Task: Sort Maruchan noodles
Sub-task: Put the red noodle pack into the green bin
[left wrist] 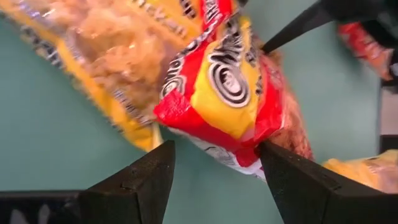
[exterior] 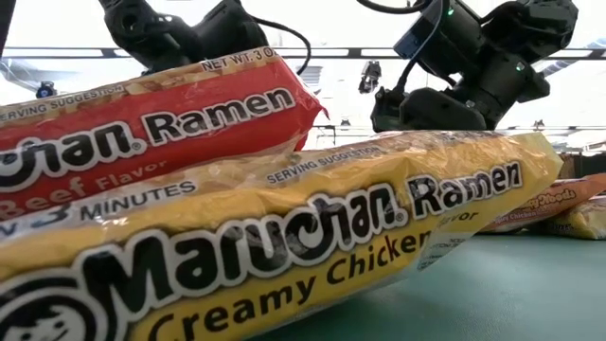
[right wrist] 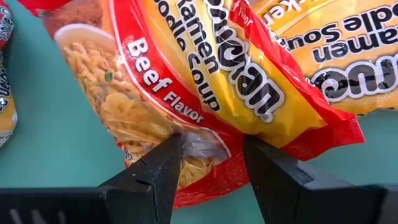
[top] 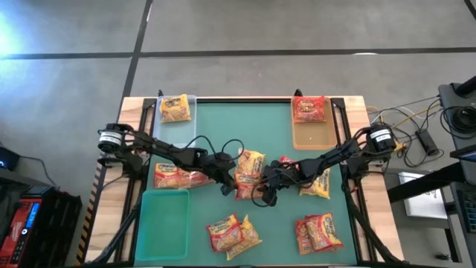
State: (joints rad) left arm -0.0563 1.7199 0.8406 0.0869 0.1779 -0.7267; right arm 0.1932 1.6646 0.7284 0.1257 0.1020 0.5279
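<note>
My right gripper (right wrist: 208, 165) is part open around the edge of a beef packet (right wrist: 186, 93), not yet closed on it. The beef packet lies over the edge of a yellow packet. My left gripper (left wrist: 214, 171) stands open, its fingers (left wrist: 140, 180) either side of the corner of a red-and-yellow packet (left wrist: 230, 87) without closing on it; a clear-and-yellow packet (left wrist: 106, 43) lies just beside that one.

From above, both grippers meet at the same central pile (top: 249, 175) on the green mat (top: 223, 119). Other packets lie apart: two pairs near the front edge, one left of centre by the green tray (top: 160, 216), one already in the clear tray (top: 175, 108) and one in the tan tray (top: 311, 123).

My worries, as I judge them:
- My right hold would be on thin film only; lifting could let it slip or tear.
- The yellow packet underneath may be dragged along.
- My arms are close together; moving both at once risks a knock.
- Closing my left fingers now might catch two packets.
</note>
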